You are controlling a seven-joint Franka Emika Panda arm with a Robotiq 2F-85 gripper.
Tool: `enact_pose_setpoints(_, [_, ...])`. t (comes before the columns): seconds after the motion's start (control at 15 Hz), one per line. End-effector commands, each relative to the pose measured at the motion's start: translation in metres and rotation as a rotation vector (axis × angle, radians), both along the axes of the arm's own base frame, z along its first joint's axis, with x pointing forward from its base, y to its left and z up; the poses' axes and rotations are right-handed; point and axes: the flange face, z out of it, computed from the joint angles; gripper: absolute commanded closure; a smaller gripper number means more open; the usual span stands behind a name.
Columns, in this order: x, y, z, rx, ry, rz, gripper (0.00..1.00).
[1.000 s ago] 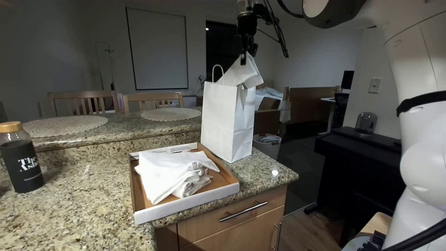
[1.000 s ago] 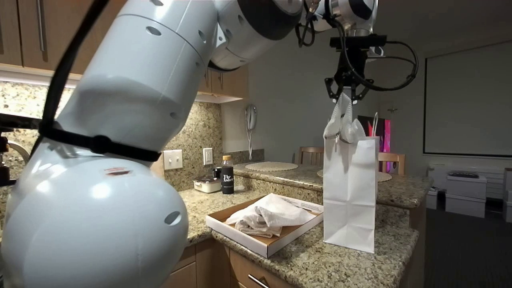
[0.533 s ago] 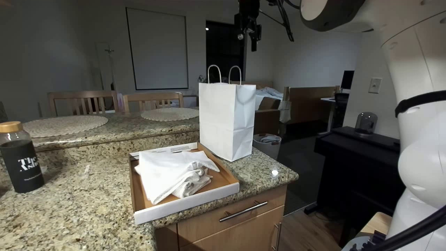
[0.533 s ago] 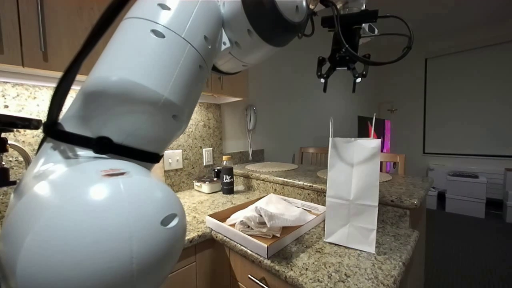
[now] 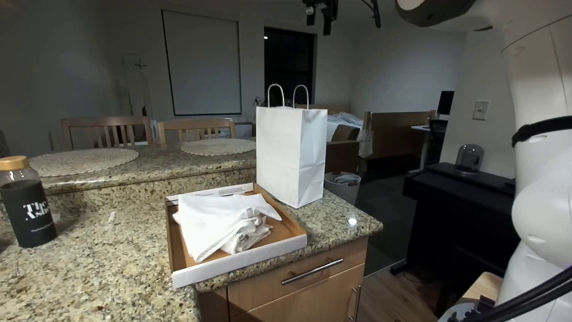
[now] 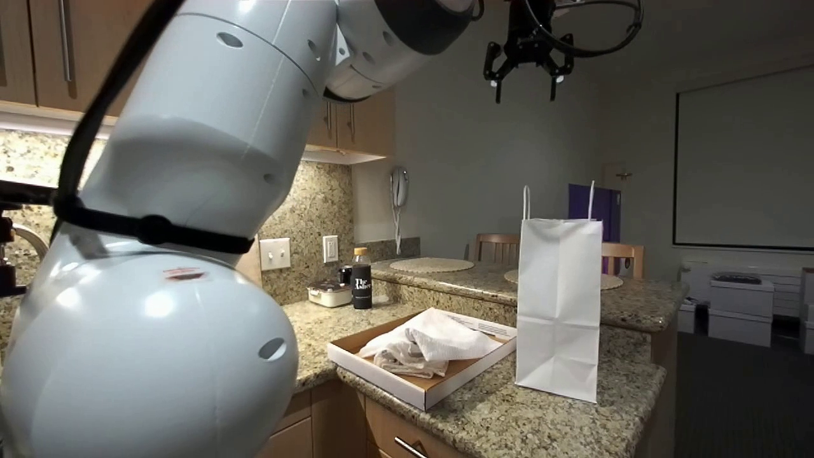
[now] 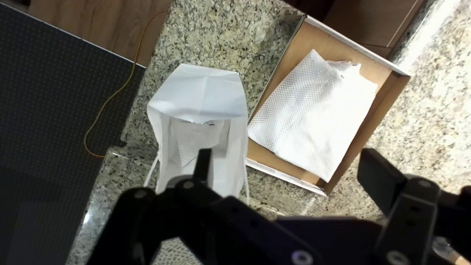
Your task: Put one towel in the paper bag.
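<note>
The white paper bag [image 5: 290, 156] stands upright near the counter corner, both handles raised. Looking down through its mouth in the wrist view, I see a white towel [image 7: 197, 138] inside the paper bag [image 7: 200, 94]. More white towels [image 5: 223, 223] lie loosely folded in a shallow cardboard tray [image 5: 239, 264] beside the bag; the top towel [image 7: 312, 114] fills much of the tray in the wrist view. High above the bag, clear of its handles, my gripper [image 6: 525, 100] is open with nothing between its fingers [image 7: 202, 163].
The tray's rim [image 6: 381, 380] sits close to the bag's base. A black bottle with a wooden cap [image 5: 27, 205] stands farther along the counter. Behind runs a raised granite ledge with round placemats [image 5: 219, 146]. The counter [image 5: 344, 219] ends just past the bag.
A second ago my gripper held a towel partly in the bag's mouth. It has let go, opened and risen well above the bag. The towel has dropped inside.
</note>
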Motion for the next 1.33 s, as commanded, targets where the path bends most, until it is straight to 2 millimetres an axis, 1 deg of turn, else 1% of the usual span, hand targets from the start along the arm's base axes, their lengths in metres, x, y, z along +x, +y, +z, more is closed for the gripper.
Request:
enact_pose_setpoints(0.0, [-0.026,0.031,0.025,0.008,-0.020,0.107,0.00])
enact_pose_setpoints(0.13, [-0.029,0.060,0.036,0.018,-0.062,0.139,0.00])
enact_pose_setpoints(0.2, [-0.028,0.079,0.039,0.030,-0.087,0.168,0.00])
enact_pose_setpoints(0.33, [-0.021,0.116,0.043,0.054,-0.148,0.212,0.00])
enact_pose_setpoints(0.47, [-0.005,0.152,0.040,0.075,-0.217,0.243,0.00])
enact_pose_setpoints(0.67, [0.017,0.201,0.020,0.119,-0.280,0.274,0.00])
enact_pose_setpoints(0.87, [0.040,0.238,-0.013,0.178,-0.340,0.269,0.00])
enact_pose_setpoints(1.0, [0.055,0.257,-0.043,0.181,-0.356,0.225,0.00])
enact_pose_setpoints(1.13, [0.064,0.269,-0.080,0.161,-0.330,0.189,0.00])
enact_pose_setpoints(1.27, [0.066,0.279,-0.122,0.143,-0.260,0.158,0.00])
